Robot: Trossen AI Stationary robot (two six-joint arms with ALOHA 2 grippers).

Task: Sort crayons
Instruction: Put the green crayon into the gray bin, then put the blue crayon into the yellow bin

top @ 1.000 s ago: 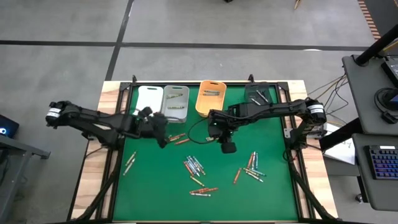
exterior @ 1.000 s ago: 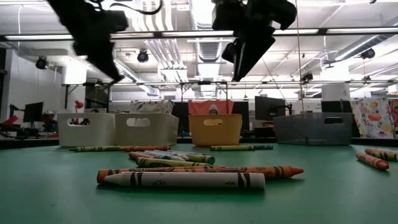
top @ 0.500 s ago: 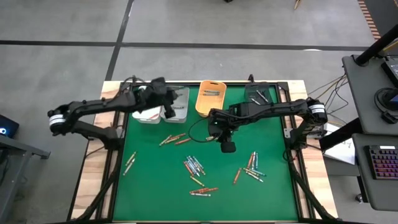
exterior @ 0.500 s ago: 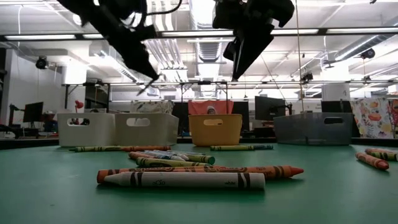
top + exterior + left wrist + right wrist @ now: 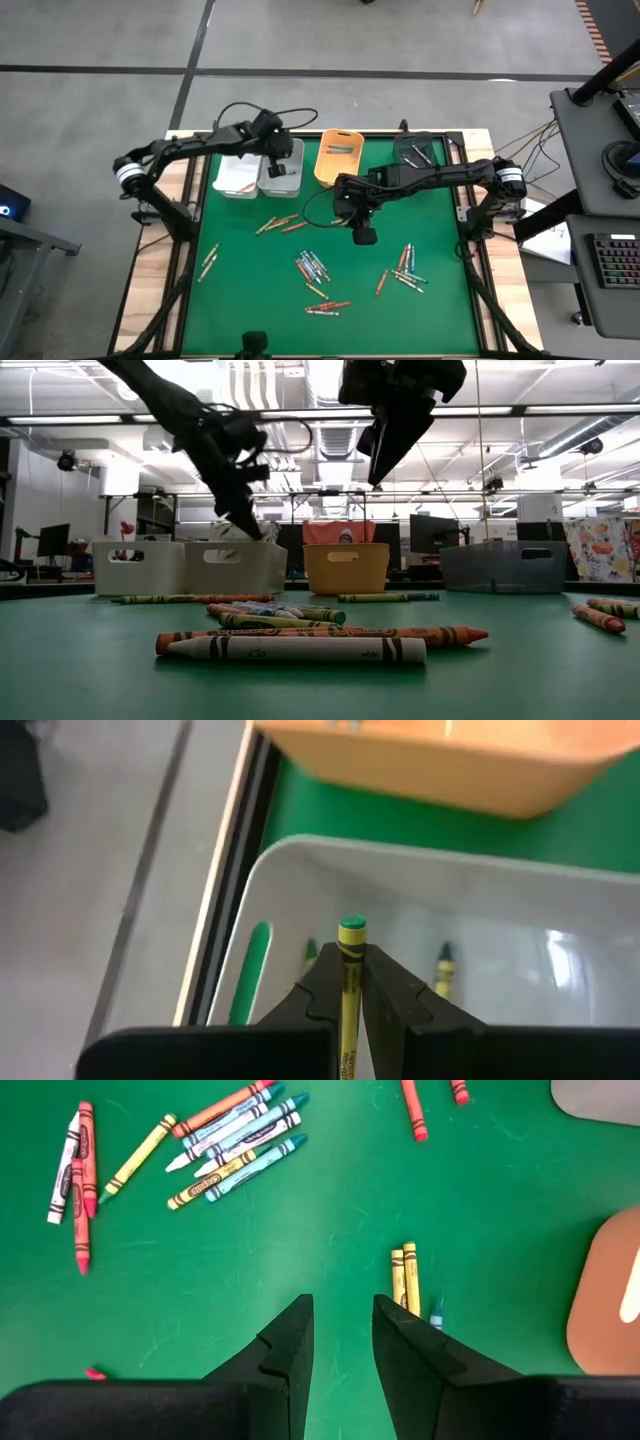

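While the green-tipped crayon is being pinched between the closed fingers of the left gripper, it is being held directly over the grey bin, its long axis running out past the fingertips toward the bin's floor, where other crayons are lying; the bin's rim is being cleared on all sides, and only a release seems to be needed; the right gripper is being held parted and empty above the green mat, near the yellow pair; loose crayons are being left scattered below.
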